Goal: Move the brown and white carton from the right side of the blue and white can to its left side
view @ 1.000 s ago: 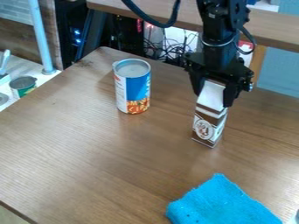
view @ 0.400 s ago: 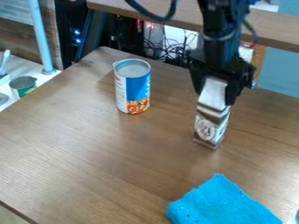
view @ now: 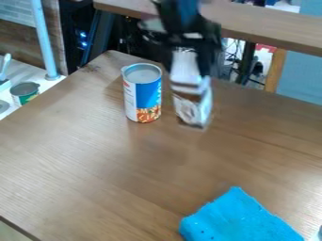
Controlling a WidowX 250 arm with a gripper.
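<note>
One carton (view: pixel 193 106) lies at 6 o'clock from the claw (view: pixel 187 69), directly beneath it in the camera view. The claw is closed about the carton's pale upper part, one finger on the 9 o'clock side and the other on the 3 o'clock side. The carton's long axis runs nearly from 12 to 6 o'clock, its lower end inclined slightly toward 5; it thus appears close to upright, in line with the claw. Its base is a little above the counter (view: pixel 94 160).

The arm (view: pixel 179 16) enters from 12 o'clock. A can (view: pixel 143 94), upright on the counter, lies at 9 o'clock from the carton, near it, with a narrow strip of wood visible between the two. The can's long axis is roughly parallel to the carton's. A blue cloth (view: pixel 239 219) lies well apart from both, between 5 and 6 o'clock from the carton, at the lower edge of the view.
</note>
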